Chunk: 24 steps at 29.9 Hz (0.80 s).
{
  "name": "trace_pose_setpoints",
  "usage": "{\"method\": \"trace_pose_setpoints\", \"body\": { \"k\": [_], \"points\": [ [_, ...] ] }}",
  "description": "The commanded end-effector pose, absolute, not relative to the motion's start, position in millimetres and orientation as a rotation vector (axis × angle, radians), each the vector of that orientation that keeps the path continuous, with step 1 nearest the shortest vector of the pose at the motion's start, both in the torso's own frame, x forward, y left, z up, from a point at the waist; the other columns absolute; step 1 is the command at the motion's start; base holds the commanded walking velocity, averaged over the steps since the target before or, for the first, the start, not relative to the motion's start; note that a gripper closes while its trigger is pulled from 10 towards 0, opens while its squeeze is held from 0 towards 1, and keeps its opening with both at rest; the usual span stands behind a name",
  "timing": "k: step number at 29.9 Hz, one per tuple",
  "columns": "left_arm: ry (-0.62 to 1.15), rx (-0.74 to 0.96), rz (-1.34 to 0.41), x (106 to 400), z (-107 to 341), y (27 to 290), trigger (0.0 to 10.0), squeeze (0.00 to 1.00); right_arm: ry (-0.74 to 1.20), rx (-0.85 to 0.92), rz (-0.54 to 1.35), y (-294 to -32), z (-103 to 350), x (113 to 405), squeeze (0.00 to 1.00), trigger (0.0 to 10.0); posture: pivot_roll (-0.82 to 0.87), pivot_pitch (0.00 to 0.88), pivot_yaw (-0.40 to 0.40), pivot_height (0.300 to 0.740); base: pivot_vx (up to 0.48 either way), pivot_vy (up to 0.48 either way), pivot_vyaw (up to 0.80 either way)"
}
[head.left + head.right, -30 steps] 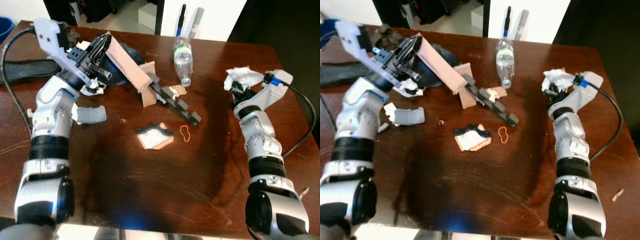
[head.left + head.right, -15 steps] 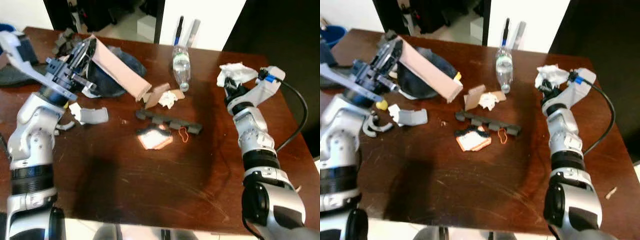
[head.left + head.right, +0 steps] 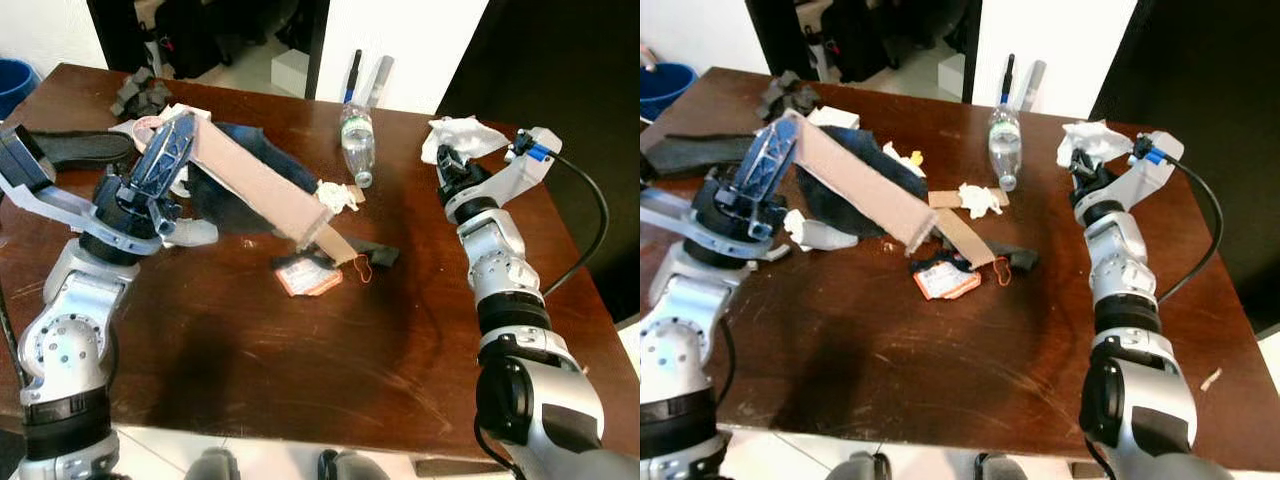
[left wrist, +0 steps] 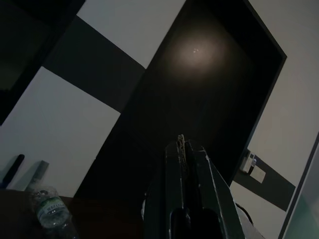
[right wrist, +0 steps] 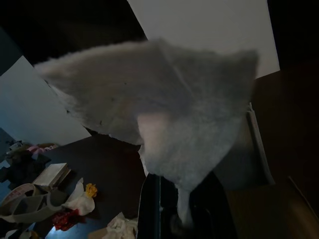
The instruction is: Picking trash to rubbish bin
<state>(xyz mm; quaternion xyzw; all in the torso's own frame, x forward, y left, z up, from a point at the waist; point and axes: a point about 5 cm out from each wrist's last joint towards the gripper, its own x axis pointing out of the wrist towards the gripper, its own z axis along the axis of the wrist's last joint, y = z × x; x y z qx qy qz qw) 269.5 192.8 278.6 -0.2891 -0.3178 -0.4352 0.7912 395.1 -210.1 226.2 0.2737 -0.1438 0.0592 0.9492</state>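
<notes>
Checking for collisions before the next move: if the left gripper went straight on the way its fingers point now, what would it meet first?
Probably nothing on the table. The left gripper points up and away, shut on the long cardboard strip. Along its line are only a dark doorway and wall, though depth is unclear. The water bottle lies off to the side.

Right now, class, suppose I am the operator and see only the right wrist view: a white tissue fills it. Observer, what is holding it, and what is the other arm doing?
Observer: The right tool is shut on the white tissue, held above the table's far right corner.
Operator: And the left arm?
Observer: The left tool grips one end of a long cardboard strip; its other end is in the air, well above the table.
Operator: What lies below that end?
Observer: An orange wrapper and an orange rubber band.
Operator: Anything else to collect?
Observer: A plastic bottle lies at the far edge.
</notes>
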Motion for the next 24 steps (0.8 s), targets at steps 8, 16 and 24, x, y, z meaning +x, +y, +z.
{"method": "trace_pose_setpoints", "body": {
  "k": [8, 16, 24],
  "points": [
    [-0.671, -0.798, -1.119, 247, 264, 181, 0.0, 0.00, -0.281, 0.542, 0.150, -205, 223, 397, 0.00, 10.0, 0.11, 0.125, -0.075, 0.740, 0.000, 0.000, 0.00],
    [-0.713, -1.010, -1.128, 242, 247, 183, 0.0, 0.00, -0.274, 0.536, 0.187, -198, 220, 397, 0.00, 10.0, 0.11, 0.125, -0.075, 0.740, 0.000, 0.000, 0.00],
    [-0.698, -1.026, -1.105, 243, 240, 188, 0.0, 0.00, -0.272, 0.534, 0.194, -197, 219, 396, 0.00, 10.0, 0.11, 0.130, -0.070, 0.740, 0.000, 0.000, 0.00]
  ]
}}
